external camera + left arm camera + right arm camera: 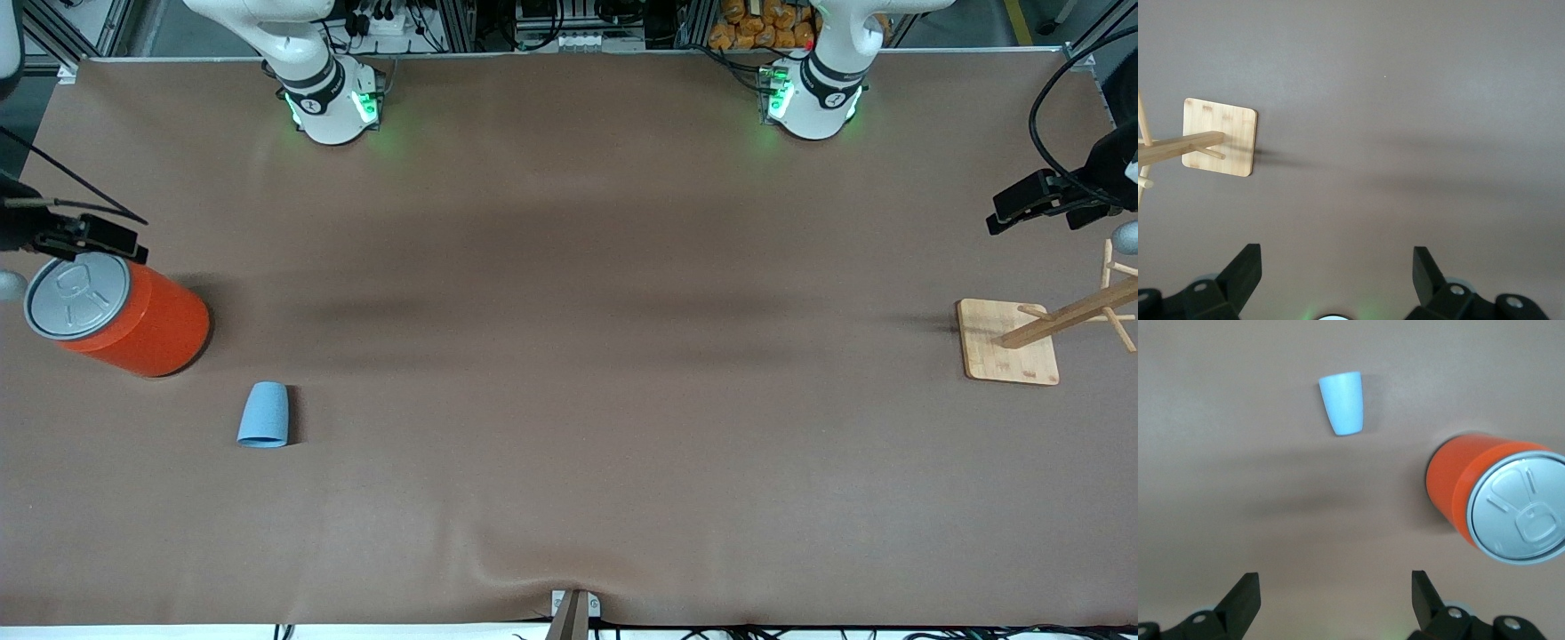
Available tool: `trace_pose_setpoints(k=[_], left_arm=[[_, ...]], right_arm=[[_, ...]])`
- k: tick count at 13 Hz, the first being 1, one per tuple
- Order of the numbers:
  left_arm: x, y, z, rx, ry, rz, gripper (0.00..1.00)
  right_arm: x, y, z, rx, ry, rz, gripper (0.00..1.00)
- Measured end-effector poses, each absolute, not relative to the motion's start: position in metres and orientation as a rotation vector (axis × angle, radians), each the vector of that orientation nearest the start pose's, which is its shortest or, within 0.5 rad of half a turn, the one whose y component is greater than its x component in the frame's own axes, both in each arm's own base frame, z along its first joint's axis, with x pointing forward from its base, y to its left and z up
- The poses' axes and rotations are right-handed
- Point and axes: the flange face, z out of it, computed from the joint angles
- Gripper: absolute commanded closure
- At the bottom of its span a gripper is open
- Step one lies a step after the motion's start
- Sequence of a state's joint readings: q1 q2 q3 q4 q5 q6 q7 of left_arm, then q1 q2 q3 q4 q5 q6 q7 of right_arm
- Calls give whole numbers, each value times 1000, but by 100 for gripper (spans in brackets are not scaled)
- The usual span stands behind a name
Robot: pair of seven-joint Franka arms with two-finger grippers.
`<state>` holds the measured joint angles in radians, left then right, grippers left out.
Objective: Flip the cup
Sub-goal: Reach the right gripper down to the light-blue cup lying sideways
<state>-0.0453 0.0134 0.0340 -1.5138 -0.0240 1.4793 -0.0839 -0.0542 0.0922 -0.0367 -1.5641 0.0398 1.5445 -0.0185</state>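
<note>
The small light blue cup rests on the brown table toward the right arm's end, nearer the front camera than the orange can. Its narrow end points away from the front camera and its inside does not show. I cannot tell whether it stands mouth down or lies on its side. It also shows in the right wrist view. My right gripper hangs open and empty above the can, apart from the cup; its jaws stand wide in the right wrist view. My left gripper hangs open and empty near the wooden rack, jaws wide.
A large orange can with a grey pull-tab lid stands at the right arm's end, also seen in the right wrist view. A wooden peg rack on a square base stands at the left arm's end, also in the left wrist view.
</note>
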Motion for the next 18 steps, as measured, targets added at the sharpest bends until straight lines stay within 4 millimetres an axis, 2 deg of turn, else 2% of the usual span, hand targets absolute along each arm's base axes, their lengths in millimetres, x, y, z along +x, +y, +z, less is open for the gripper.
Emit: trace_pose_setpoints(k=[4, 7, 10, 12, 15, 18], left_arm=[[549, -10, 637, -3160, -109, 75, 0], [549, -10, 637, -3160, -109, 74, 0], [549, -10, 638, -3160, -109, 74, 0], [549, -10, 638, -3160, -109, 75, 0], [549, -10, 638, -3160, -109, 76, 0], [549, -11, 637, -3160, -108, 77, 0]], right_arm=[[606, -42, 531, -3099, 101, 132, 0], [641, -27, 472, -3106, 61, 93, 0], [668, -26, 408, -3111, -1, 60, 0], [676, -29, 374, -3112, -21, 82, 0], [677, -31, 344, -3107, -58, 149, 0], [681, -31, 303, -3105, -70, 184, 0]])
